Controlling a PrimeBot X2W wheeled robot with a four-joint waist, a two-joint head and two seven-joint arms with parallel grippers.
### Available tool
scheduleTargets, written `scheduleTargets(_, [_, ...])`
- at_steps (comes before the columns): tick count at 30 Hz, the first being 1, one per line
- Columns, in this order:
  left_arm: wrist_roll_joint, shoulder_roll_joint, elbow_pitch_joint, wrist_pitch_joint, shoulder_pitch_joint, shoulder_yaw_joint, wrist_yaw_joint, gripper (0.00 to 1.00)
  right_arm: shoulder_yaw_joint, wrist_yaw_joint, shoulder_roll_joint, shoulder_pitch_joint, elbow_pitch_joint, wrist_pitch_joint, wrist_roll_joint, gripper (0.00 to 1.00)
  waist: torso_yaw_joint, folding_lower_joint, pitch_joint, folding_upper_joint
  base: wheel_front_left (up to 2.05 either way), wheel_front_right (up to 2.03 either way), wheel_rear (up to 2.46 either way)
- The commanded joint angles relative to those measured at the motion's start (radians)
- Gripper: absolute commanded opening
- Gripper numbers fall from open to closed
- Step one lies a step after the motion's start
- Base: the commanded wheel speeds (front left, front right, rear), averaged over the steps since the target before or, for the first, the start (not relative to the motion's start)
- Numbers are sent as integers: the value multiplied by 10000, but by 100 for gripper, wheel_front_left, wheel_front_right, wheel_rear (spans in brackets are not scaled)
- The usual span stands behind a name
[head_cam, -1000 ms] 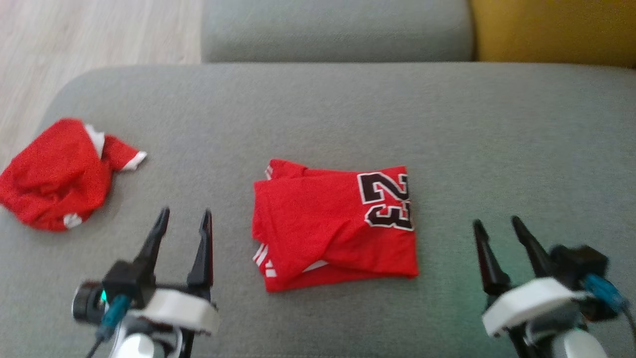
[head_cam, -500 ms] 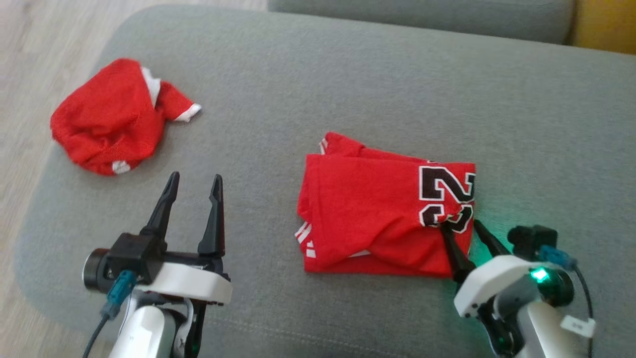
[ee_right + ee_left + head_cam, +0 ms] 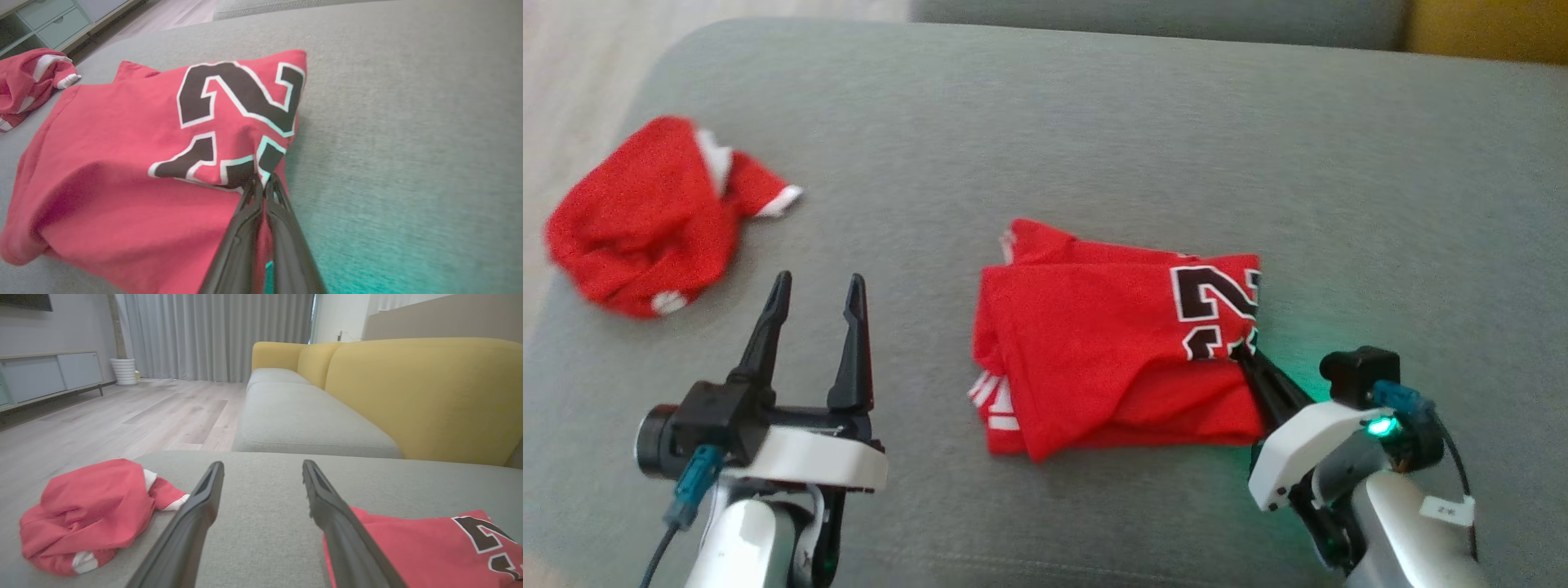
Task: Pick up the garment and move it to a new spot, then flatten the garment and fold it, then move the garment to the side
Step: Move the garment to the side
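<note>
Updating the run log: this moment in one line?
right hand: shut on folded red jersey | left hand: open | crumpled red garment: lying apart

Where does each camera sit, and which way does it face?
Head view: on the robot's head, looking down at the folded red jersey on the grey cushion; it shows the left fingers spread, the right fingers pinched on the jersey's edge.
Left wrist view: on the left wrist, looking low across the cushion toward a yellow sofa back, between its own fingers.
Right wrist view: on the right wrist, looking along its shut fingers at the jersey's number.
Shared: all three show the jersey and a crumpled red garment.
</note>
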Motion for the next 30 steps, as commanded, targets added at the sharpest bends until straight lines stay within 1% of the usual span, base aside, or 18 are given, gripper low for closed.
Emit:
scheduleTargets(1, [91,89,-438,-86,-254,381,-15,100,237,-9,-138,-411,-417,-99,-72,0,-594,0,32,0,0,0,0])
scheduleTargets(6, [166,62,-609,-87,-341,390,-101,100,334,-9,-553,-646,-792,112,-23,0,-1750,0,226,0,0,0,0])
scheduleTargets(10, [237,31,-655,-87,-562,317,-208,100,287,-9,-844,-1031,-874,205,167,0,-2509,0,515,0,0,0,0])
scheduleTargets(14, [334,36,-687,-87,-814,177,-352,100,-171,-9,-1248,-1703,-628,187,285,0,-3081,0,935,0,0,0,0])
scheduleTargets(19, [469,44,-698,-87,-1281,-48,-554,100,-981,-9,-1922,-2932,48,160,280,0,-3474,0,1607,0,0,0,0])
scheduleTargets(23, [561,43,-654,-87,-1674,-239,-729,100,-1499,-9,-2598,-3810,692,127,173,0,-3608,0,2083,0,0,0,0])
scheduleTargets(27, [644,23,-618,-87,-1963,-373,-823,100,-2254,-9,-3316,-4338,1251,89,66,0,-3677,0,2427,0,0,0,0])
scheduleTargets(30, [679,18,-615,-87,-2112,-417,-872,100,-2770,-9,-3706,-4608,1545,40,99,0,-3745,0,2646,0,0,0,0])
